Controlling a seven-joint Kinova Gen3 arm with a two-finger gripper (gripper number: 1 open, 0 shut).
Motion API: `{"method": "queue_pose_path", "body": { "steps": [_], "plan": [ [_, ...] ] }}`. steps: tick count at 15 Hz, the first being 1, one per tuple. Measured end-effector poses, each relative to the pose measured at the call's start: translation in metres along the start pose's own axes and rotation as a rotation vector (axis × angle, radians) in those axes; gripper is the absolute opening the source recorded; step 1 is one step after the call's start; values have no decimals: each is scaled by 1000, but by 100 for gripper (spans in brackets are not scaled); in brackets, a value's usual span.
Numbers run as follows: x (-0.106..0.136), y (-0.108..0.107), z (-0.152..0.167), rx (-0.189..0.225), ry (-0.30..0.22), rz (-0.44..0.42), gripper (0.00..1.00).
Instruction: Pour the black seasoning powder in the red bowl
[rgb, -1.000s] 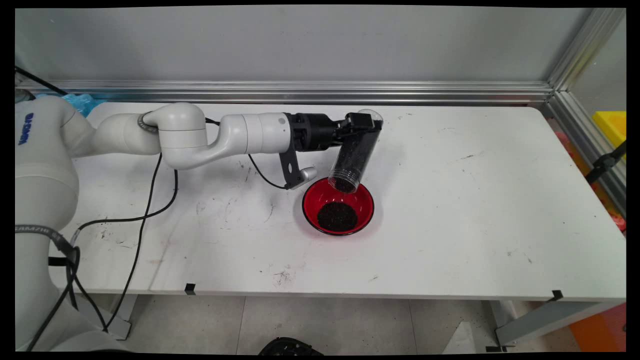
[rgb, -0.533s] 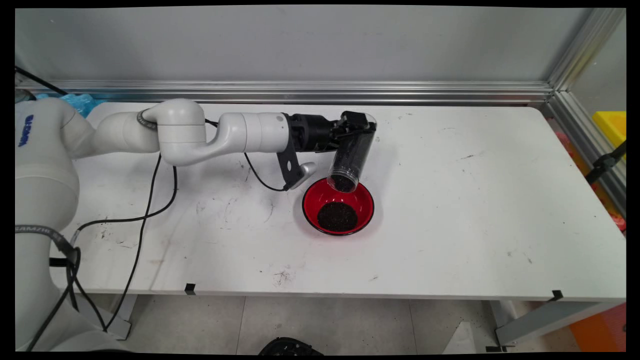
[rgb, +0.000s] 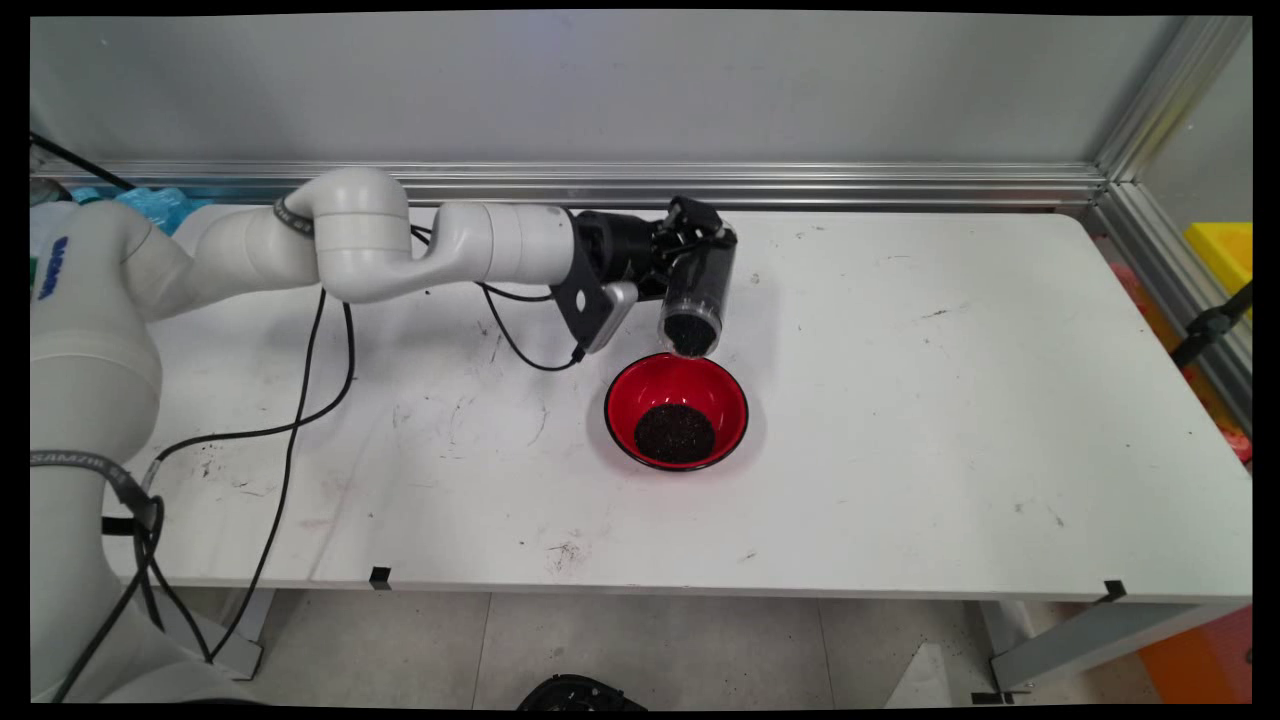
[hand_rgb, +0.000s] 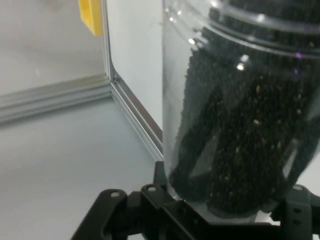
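Note:
My gripper is shut on a clear plastic jar holding small black grains. The jar is tipped well over toward the front, its open end just above the far rim of a red bowl. A round heap of black grains lies in the bowl's bottom. In the hand view the jar fills the right side, packed with black grains against its wall, with the gripper's black linkage under it at the bottom edge.
Black cables hang from the arm across the table's left half. An aluminium rail runs along the table's back edge and down its right side. A yellow thing sits beyond the right rail.
The gripper has drawn back toward the wall with the jar. The jar's mouth, earlier dipped inside the bowl, now hangs above its far rim, more nearly upright.

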Motion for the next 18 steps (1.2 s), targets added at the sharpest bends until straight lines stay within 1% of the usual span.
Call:
{"method": "queue_pose_path", "body": {
  "steps": [3, 13, 14, 15, 18],
  "plan": [
    [-10, -9, -2, -9, -5, -99, 0],
    [-43, -39, -23, -51, -23, -469, 0],
    [-47, -41, -26, -60, -24, -514, 0],
    [-49, -42, -27, -67, -24, -536, 0],
    [-55, -44, -35, -111, -22, -655, 0]
  ]
}}
